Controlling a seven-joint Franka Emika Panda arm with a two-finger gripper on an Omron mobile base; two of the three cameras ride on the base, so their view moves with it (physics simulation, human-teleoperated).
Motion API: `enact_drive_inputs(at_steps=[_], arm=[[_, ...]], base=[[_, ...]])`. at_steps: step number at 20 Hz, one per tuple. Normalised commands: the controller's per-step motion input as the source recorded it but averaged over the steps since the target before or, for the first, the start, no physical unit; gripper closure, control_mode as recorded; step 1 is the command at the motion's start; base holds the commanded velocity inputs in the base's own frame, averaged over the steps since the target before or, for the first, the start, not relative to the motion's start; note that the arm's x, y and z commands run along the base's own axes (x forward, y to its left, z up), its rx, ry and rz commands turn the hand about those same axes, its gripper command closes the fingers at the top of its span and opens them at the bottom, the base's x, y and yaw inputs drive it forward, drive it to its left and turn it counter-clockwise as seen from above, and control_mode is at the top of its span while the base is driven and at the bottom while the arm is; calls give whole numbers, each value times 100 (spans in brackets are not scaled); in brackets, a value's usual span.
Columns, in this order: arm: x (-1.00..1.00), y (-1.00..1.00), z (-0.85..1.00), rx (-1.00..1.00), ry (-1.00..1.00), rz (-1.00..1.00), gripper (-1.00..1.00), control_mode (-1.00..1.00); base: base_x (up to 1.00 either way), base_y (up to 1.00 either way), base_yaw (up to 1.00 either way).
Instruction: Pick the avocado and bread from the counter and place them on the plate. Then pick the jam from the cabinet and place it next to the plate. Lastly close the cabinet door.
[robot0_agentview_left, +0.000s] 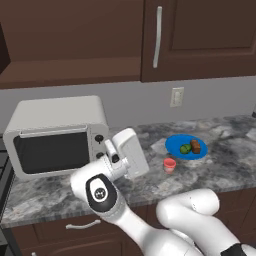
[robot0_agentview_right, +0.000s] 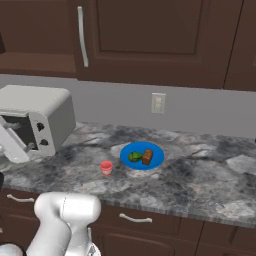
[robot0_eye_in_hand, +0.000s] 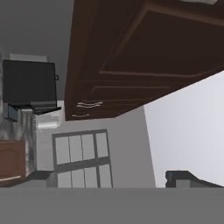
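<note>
The blue plate (robot0_agentview_left: 176, 145) (robot0_agentview_right: 156, 154) lies on the marbled counter (robot0_agentview_left: 220, 165) (robot0_agentview_right: 200, 185) with the green avocado (robot0_agentview_left: 185, 148) (robot0_agentview_right: 134, 156) and the brown bread (robot0_agentview_left: 195, 146) (robot0_agentview_right: 147, 156) on it. The red-lidded jam (robot0_agentview_left: 169, 165) (robot0_agentview_right: 106, 167) stands on the counter just left of the plate. Above, the cabinet (robot0_agentview_left: 70, 70) (robot0_agentview_right: 35, 62) shows its bare inner shelf; a cabinet door (robot0_agentview_left: 200, 40) (robot0_agentview_right: 150, 40) with a silver bar handle sits flush beside it. My gripper (robot0_eye_in_hand: 113, 179) is open and holds nothing. It faces a dark brown panel door (robot0_eye_in_hand: 144, 57).
A white toaster oven (robot0_agentview_left: 55, 135) (robot0_agentview_right: 35, 117) stands on the counter's left, right behind my hand (robot0_agentview_left: 131, 154). A wall outlet (robot0_agentview_left: 176, 96) (robot0_agentview_right: 158, 103) is above the plate. Brown drawers (robot0_agentview_right: 135, 220) run under the counter.
</note>
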Motion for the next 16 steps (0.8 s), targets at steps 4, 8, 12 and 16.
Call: enact_drive_inputs(at_steps=[4, 8, 12, 16], arm=[[-15, 49, 0, -4, 0, -8, -100, -100], [-17, 50, 0, -4, 0, -7, -100, -100], [-14, 58, 0, -6, 0, -7, -100, -100], [-6, 60, 0, -7, 0, -6, -100, -100]], base=[[0, 0, 0], [0, 0, 0], [0, 0, 0], [0, 0, 0]])
